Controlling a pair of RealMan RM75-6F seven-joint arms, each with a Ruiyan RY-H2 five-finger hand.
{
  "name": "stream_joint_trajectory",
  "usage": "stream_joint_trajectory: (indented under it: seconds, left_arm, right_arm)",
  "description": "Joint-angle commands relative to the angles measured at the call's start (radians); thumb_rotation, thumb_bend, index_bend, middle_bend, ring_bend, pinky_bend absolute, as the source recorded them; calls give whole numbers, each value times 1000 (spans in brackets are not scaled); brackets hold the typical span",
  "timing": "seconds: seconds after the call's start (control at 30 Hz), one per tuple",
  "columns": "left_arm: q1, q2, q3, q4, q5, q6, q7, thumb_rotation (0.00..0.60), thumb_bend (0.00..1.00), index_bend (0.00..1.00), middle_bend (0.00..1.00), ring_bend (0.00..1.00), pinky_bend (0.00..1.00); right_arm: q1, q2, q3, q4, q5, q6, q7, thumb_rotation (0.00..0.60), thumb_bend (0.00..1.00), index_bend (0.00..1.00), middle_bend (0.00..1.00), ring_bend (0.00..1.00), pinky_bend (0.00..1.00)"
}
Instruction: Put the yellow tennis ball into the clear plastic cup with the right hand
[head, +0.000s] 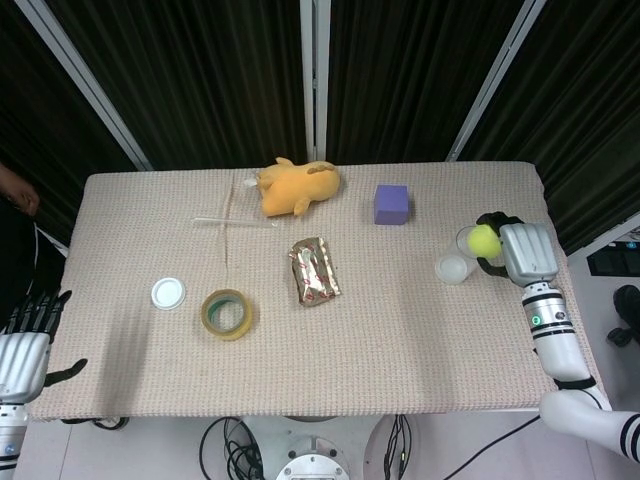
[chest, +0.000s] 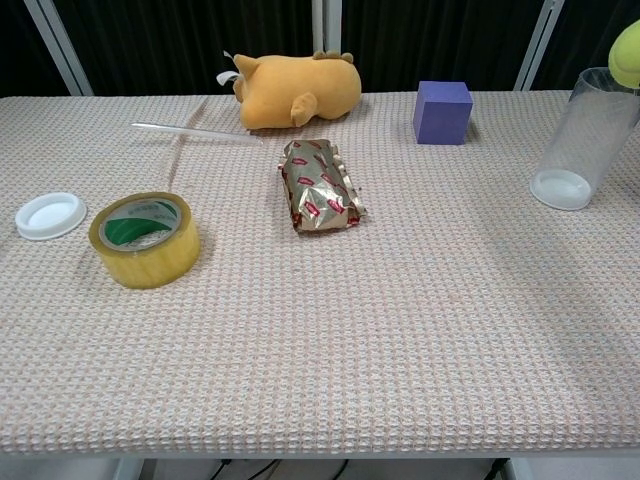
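Woven table (head: 400, 330): right hand (head: 522, 252) grips the yellow tennis ball (head: 484, 240) over the empty clear plastic cup (chest: 580, 140).

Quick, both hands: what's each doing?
Left hand: open, holding nothing.
Right hand: holding the yellow tennis ball at the clear plastic cup.

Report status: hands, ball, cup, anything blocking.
Right hand holds tennis ball above the rim of the upright cup. Left hand open, off the table's near-left corner. Nothing blocking.

Lab rig: black curtains (head: 220, 70), cloth-covered table (head: 400, 340).
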Motion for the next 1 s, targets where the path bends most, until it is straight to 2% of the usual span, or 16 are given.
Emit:
stream_joint_trajectory:
  seconds: [0.03,0.1,0.2,0.3,0.37,0.5,0.63,0.8,0.9,0.93,1.0]
  left_arm:
    - [2,5,1,-9,-1,2,8,600,20,0,0,0,18]
    - [4,7,1,-14,-3,3,10,600,19,0,0,0,18]
    - [6,8,1,-17,-5,5,9,600,19,0,0,0,18]
    - [7,9,2,-18,-6,5,13,600,20,0,0,0,17]
    - [6,12,2,-24,-5,4,18,600,20,0,0,0,17]
    - [5,16,-1,-33,1,10,19,600,20,0,0,0,17]
    - [6,20,0,-42,11,20,21,600,20,0,0,0,17]
    - [8,30,-1,-51,15,26,23,600,20,0,0,0,17]
    - [9,32,-4,-58,18,33,27,600,20,0,0,0,17]
    - [9,30,-5,-55,21,37,33,600,20,0,0,0,17]
    - [8,20,-8,-35,33,50,62,600,20,0,0,0,16]
  right_arm:
    - [6,-5,-5,7,-5,-5,2,600,289,427,360,385,658]
    - [9,-1,-12,6,-2,-18,-5,600,256,370,330,333,607]
    - [13,8,-19,-2,8,-34,-15,600,184,216,234,221,467]
    - [9,13,-17,-8,3,-28,6,600,167,124,161,128,371]
    - [2,16,-18,-10,-10,-16,23,600,157,91,124,80,330]
    - [-16,34,-20,-26,-39,12,54,600,155,74,109,64,310]
    - [-80,73,-32,-77,-130,124,114,600,155,73,117,65,309]
    - [-219,106,-101,-73,-266,331,157,600,135,57,119,39,261]
    - [-310,98,-170,-18,-335,427,182,600,89,7,69,1,136]
    - [-335,92,-190,5,-355,451,201,600,67,0,36,0,64]
    - [-389,73,-230,59,-384,491,253,600,51,0,5,0,1]
